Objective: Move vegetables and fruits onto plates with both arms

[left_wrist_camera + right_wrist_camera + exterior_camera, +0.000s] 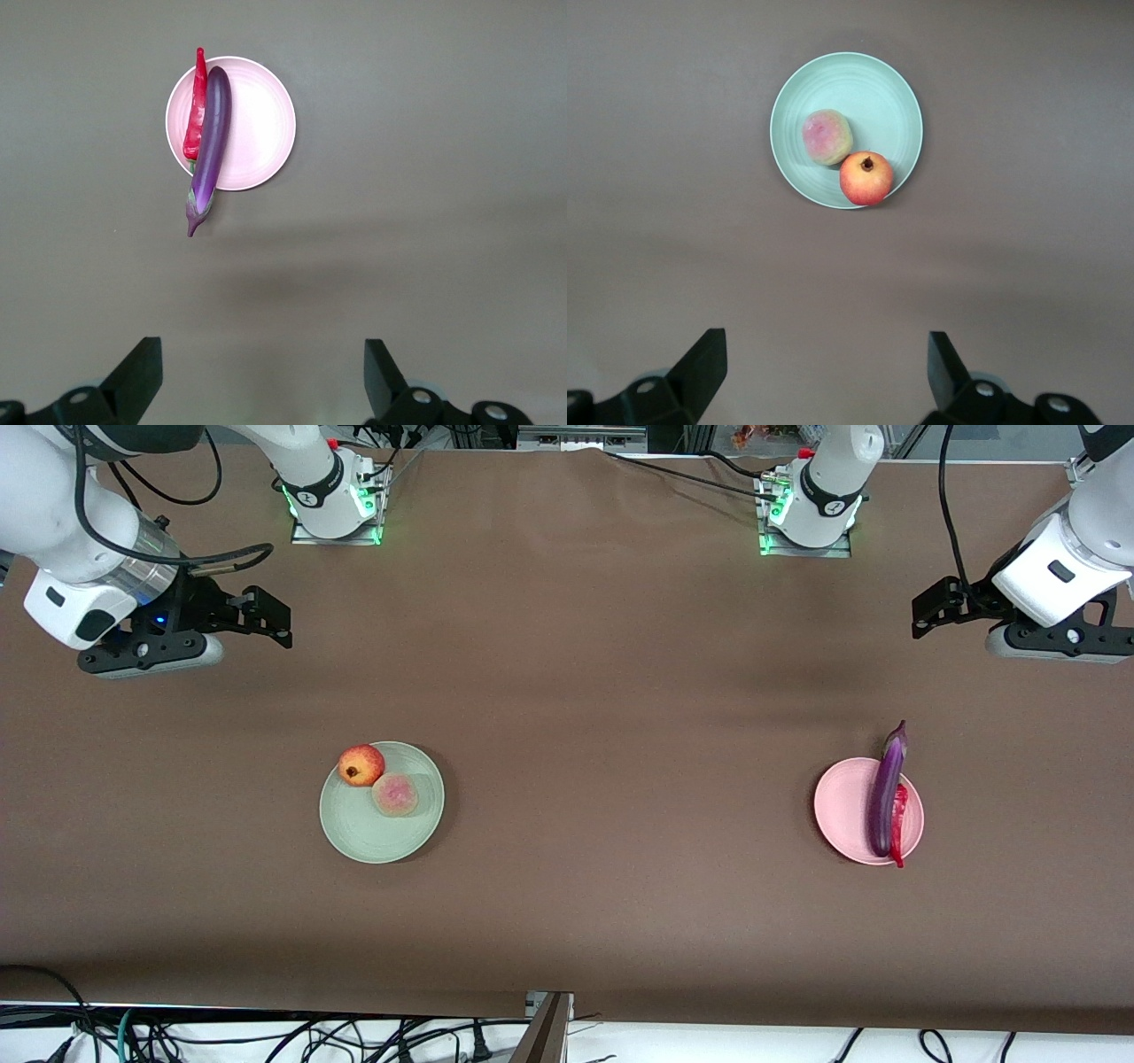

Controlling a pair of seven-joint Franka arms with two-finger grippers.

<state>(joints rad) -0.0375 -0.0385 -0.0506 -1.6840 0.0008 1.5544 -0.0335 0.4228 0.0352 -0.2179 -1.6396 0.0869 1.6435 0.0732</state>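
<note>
The purple eggplant [885, 795] and the red chili pepper [899, 824] lie side by side on the pink plate [842, 810]; all three show in the left wrist view: eggplant [210, 142], chili [195, 119], plate [261, 124]. The round red fruit [361, 765] and the peach [394, 794] sit on the mint green plate [368, 837]; the right wrist view shows them too: red fruit [866, 178], peach [827, 137], plate [877, 97]. My left gripper [926, 611] is open and empty, up over bare table at its arm's end. My right gripper [270, 615] is open and empty, up over bare table at its arm's end.
The brown table cover [567, 691] stretches between the two plates. The arm bases [332, 500] [811, 509] stand at the table's edge farthest from the front camera. Cables [266, 1036] hang below the near edge.
</note>
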